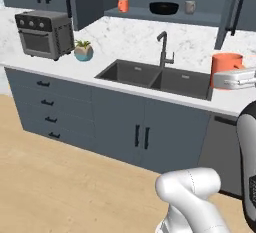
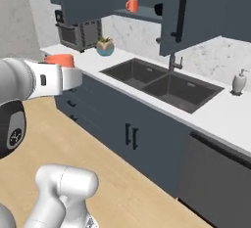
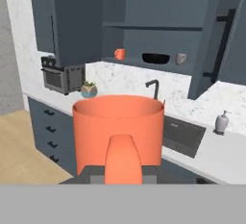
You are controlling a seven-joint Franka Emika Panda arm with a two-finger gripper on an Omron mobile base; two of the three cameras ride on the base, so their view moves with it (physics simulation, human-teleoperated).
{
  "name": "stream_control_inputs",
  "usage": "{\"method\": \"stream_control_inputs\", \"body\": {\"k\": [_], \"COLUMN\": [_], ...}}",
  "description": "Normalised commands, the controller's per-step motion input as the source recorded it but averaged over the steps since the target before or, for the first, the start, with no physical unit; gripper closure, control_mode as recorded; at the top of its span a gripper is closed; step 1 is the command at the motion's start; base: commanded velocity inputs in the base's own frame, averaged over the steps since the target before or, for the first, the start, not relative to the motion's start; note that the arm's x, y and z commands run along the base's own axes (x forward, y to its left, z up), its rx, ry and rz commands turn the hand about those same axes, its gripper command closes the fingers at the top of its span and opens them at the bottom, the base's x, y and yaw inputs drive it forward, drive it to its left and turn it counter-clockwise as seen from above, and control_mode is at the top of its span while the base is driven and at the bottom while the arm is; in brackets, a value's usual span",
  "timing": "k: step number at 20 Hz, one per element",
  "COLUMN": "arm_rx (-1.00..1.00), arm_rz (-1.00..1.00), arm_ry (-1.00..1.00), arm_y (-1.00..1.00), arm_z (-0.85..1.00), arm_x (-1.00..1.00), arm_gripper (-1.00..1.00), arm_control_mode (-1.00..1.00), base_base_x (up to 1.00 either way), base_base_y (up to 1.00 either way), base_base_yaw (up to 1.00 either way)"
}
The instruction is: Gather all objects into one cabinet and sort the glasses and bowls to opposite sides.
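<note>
1. The hand view has the big orange round vessel point(image 3: 118, 129) right up in front, with its handle point(image 3: 123, 158) pointing at the camera. The gripper is clamped on that orange vessel at the handle side. You can't really see the fingertips themselves.
2. In the left base view the same vessel point(image 1: 226, 63) sits behind the gripper point(image 1: 234, 78), up over the white marble counter point(image 1: 125, 42) to the right of the dark double sink point(image 1: 156, 78).
3. In the right base view you just get an orange sliver point(image 2: 59, 60) poking up above the white arm.
4. The dark slate-blue wall cabinet point(image 3: 158, 26) is open, door point(image 3: 215, 50) swung out with its long black bar handle point(image 3: 222, 45). On its bottom shelf, going left to right: small orange cup point(image 3: 119, 54), wide glossy black bowl point(image 3: 156, 58), grey-beige mug point(image 3: 181, 58).
5. The left base view shows all three too. In the right base view the door covers the mug and most of the bowl; only the cup point(image 2: 132, 5) is clear.
6. The white soap dispenser point(image 2: 239, 82) shows up in the right base view and hand view, on the counter right of the sink.
</note>
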Motion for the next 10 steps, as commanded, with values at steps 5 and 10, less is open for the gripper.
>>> {"method": "stream_control_inputs", "body": {"k": [5,10], "arm_rx": [0.00,0.00], "arm_rz": [0.00,0.00], "arm_ry": [0.00,0.00], "arm_y": [0.00,0.00], "arm_z": [0.00,0.00], "arm_x": [0.00,0.00], "arm_gripper": [1.00,1.00], "arm_control_mode": [1.00,1.00], "base_base_x": [0.71,0.76], "base_base_y": [0.65,0.51], "base_base_yaw": [0.06,-0.19]}}
